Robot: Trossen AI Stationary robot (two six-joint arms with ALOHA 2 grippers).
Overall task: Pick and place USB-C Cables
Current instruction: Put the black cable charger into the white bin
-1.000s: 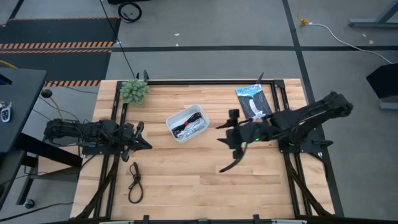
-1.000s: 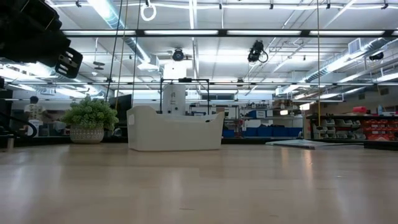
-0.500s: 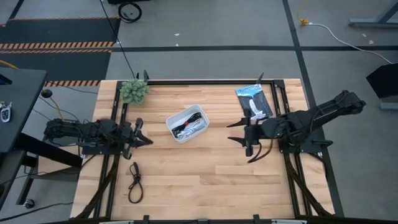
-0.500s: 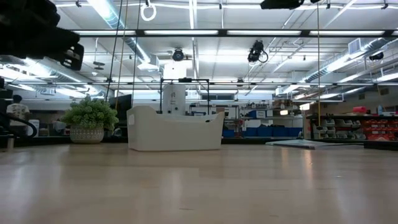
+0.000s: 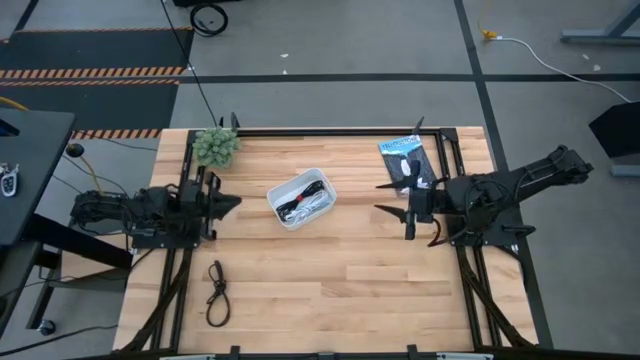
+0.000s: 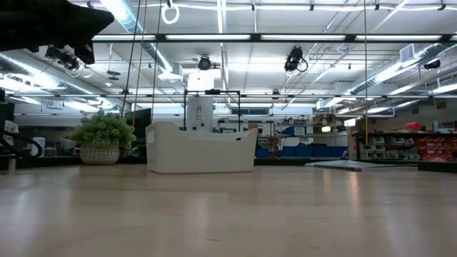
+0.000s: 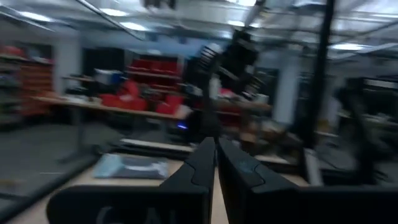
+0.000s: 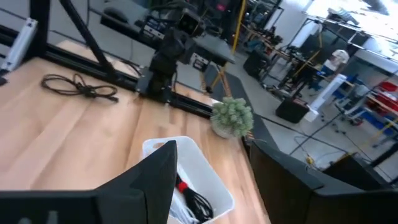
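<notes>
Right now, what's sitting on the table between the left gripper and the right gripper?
In the high view, the white bin with cables in it lies between the left gripper and the right gripper; the rest of that stretch is bare wood.

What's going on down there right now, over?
Left gripper shut, right gripper open, both empty. Cables in white bin; one dark cable loose on table. Nothing in the way.

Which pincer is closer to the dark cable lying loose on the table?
Left. The left pincer sits just beyond the dark cable on the same side; the right pincer is far across the table.
</notes>
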